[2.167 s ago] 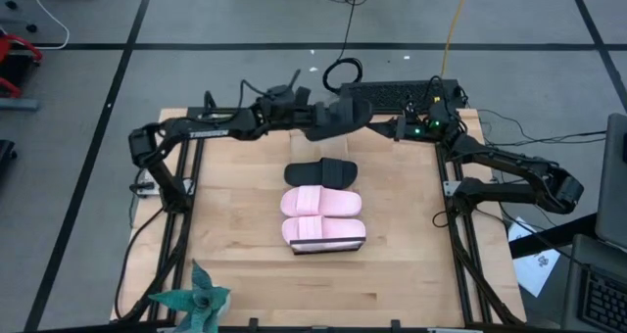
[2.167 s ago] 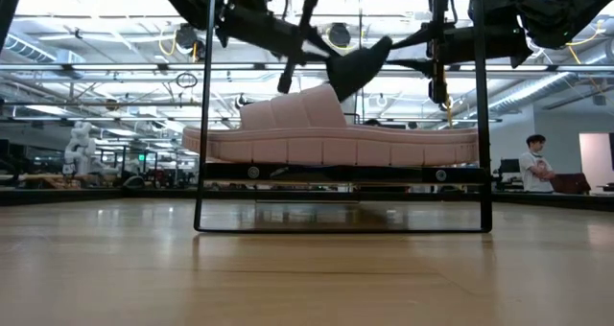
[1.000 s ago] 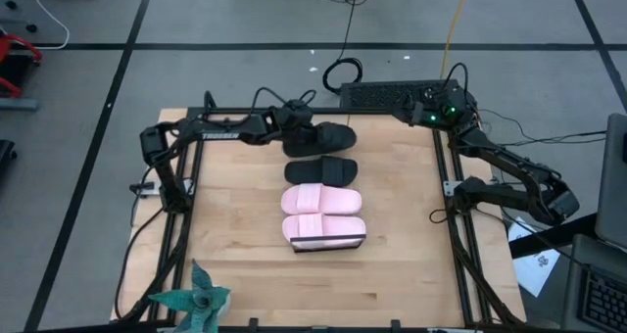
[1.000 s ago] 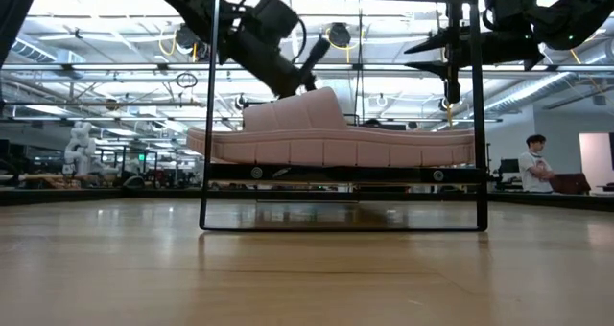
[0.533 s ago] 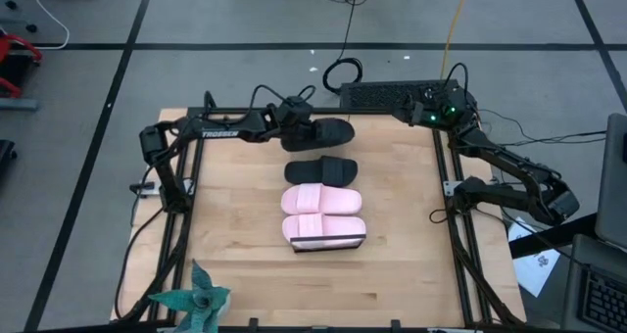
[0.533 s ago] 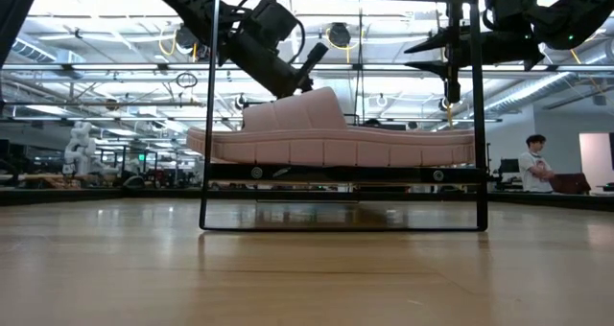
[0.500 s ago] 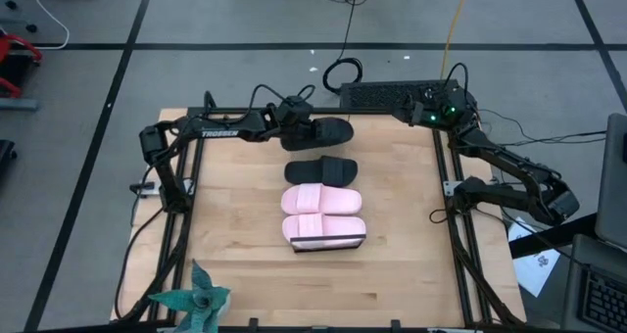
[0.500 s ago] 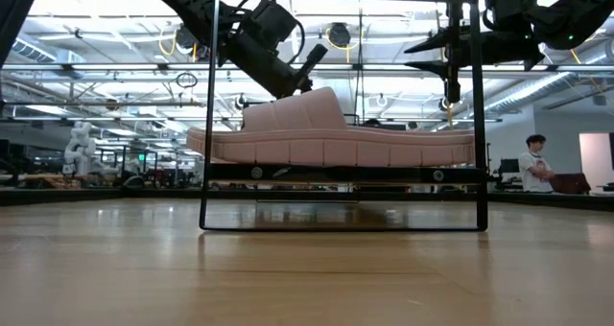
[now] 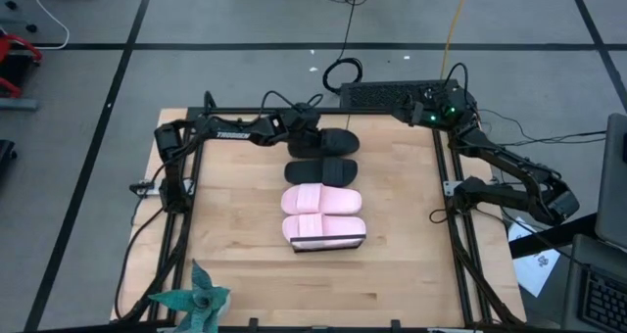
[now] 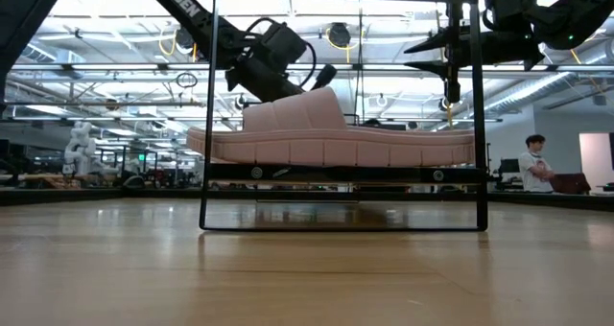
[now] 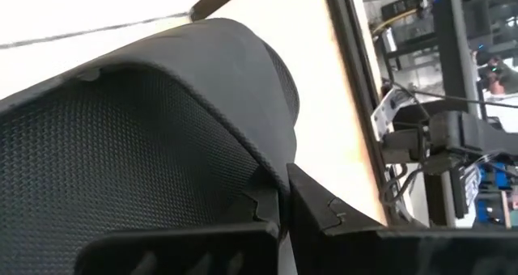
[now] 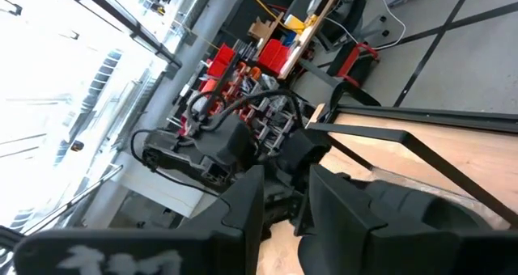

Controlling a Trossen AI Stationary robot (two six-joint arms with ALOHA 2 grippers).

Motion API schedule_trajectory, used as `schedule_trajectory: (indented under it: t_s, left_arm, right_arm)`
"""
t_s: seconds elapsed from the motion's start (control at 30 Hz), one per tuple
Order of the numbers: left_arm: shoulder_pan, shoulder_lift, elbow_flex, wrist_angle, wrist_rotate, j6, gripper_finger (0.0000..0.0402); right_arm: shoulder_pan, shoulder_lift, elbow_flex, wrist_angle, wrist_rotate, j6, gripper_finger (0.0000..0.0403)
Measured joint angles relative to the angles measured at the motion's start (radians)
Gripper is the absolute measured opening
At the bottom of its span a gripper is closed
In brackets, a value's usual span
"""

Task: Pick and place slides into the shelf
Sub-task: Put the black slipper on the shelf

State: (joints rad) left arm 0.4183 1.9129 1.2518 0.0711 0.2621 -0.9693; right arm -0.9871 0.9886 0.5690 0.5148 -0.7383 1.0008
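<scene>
My left gripper (image 9: 308, 127) reaches in from the table's left and is shut on a black slide (image 9: 335, 140). That slide lies level at the far end of the shelf (image 9: 328, 244), just beyond the second black slide (image 9: 321, 168). Two pale pink slides (image 9: 321, 201) (image 9: 323, 229) sit side by side nearer on the shelf. The low view shows a pink slide (image 10: 331, 139) on the rack (image 10: 345, 173), with my left gripper (image 10: 312, 77) above it and the black slides hidden. My right gripper (image 9: 423, 106) (image 10: 448, 81) hangs open by the far right corner. My left gripper pinches the far black slide between its two fingers, near the slide's middle on the left edge of its strap. The fingers come from the table's left, slanting down. The slide lies level; whether its sole rests on the shelf cannot be seen.
Dark frame rails (image 9: 181, 196) (image 9: 456, 220) run along both table sides. A black box with cables (image 9: 392, 96) sits at the far edge, and a teal plant-like thing (image 9: 191, 299) at the near left corner. A person (image 10: 533, 163) stands in the room behind.
My left gripper, still shut on the black slide, has moved it straight down. The slide now lies close beside the second black slide.
</scene>
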Motion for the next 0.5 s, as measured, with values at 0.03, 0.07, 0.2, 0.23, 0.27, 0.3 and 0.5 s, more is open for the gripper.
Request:
schedule_trajectory:
  t_s: [0.03, 0.07, 0.2, 0.23, 0.27, 0.3, 0.5]
  left_arm:
    - [0.000, 0.001, 0.000, -0.007, 0.006, 0.000, 0.0000]
    - [0.000, 0.001, 0.000, -0.016, 0.007, 0.006, 0.0000]
    - [0.000, -0.001, 0.001, -0.066, 0.010, 0.045, 0.0000]
    - [0.000, -0.001, 0.001, -0.071, 0.017, 0.049, 0.0000]
    - [0.002, -0.001, 0.001, -0.070, 0.023, 0.052, 0.0000]
    - [0.002, -0.001, 0.001, -0.071, 0.025, 0.055, 0.0000]
    - [0.003, -0.002, 0.002, -0.099, 0.029, 0.067, 0.0000]
  right_arm:
    - [0.000, 0.000, 0.000, -0.001, 0.000, 0.000, 0.0093]
    - [0.000, 0.000, 0.000, -0.002, 0.000, 0.000, 0.0093]
    - [0.000, 0.000, 0.000, -0.003, 0.000, 0.000, 0.0093]
    - [0.000, 0.000, 0.000, -0.003, 0.000, 0.000, 0.0093]
    - [0.000, 0.000, 0.000, -0.003, 0.000, 0.000, 0.0093]
    - [0.000, 0.000, 0.000, -0.003, 0.000, 0.000, 0.0093]
    - [0.000, 0.000, -0.001, -0.003, 0.000, 0.000, 0.0093]
